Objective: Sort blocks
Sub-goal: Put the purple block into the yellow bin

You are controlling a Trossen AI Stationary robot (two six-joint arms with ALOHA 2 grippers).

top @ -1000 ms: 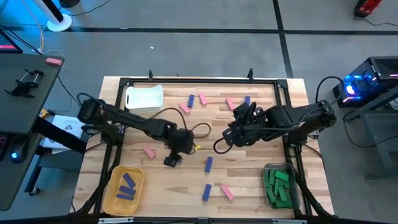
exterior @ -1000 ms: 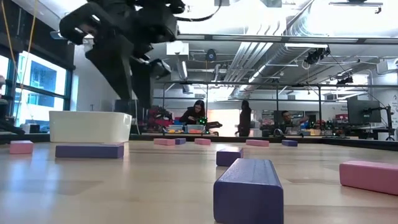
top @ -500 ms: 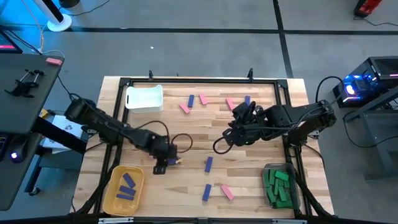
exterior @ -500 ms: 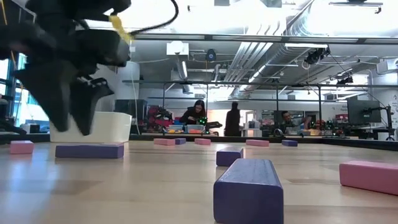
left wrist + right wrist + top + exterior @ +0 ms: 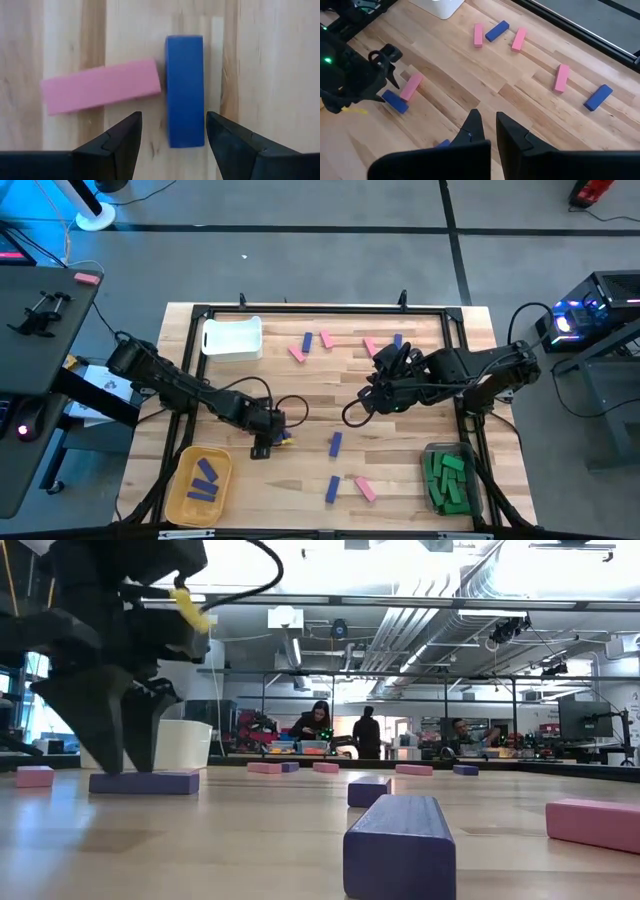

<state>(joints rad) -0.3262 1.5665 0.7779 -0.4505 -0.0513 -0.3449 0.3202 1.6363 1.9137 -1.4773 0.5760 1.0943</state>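
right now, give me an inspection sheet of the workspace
surface: wooden table in a black frame.
job's things: blue block and pink block lie together under the left arm; more pink and blue blocks loose on the far and near parts of the table; blue blocks in the yellow bin, green blocks in the clear bin.
clutter: white bin, nothing visible in it.
end effectors: left end effector open, straddling the blue block; right end effector shut, raised above the table's middle.
cables: black loops at both wrists.
surroundings: people at benches in the room behind; side desk, lit equipment beside the table.
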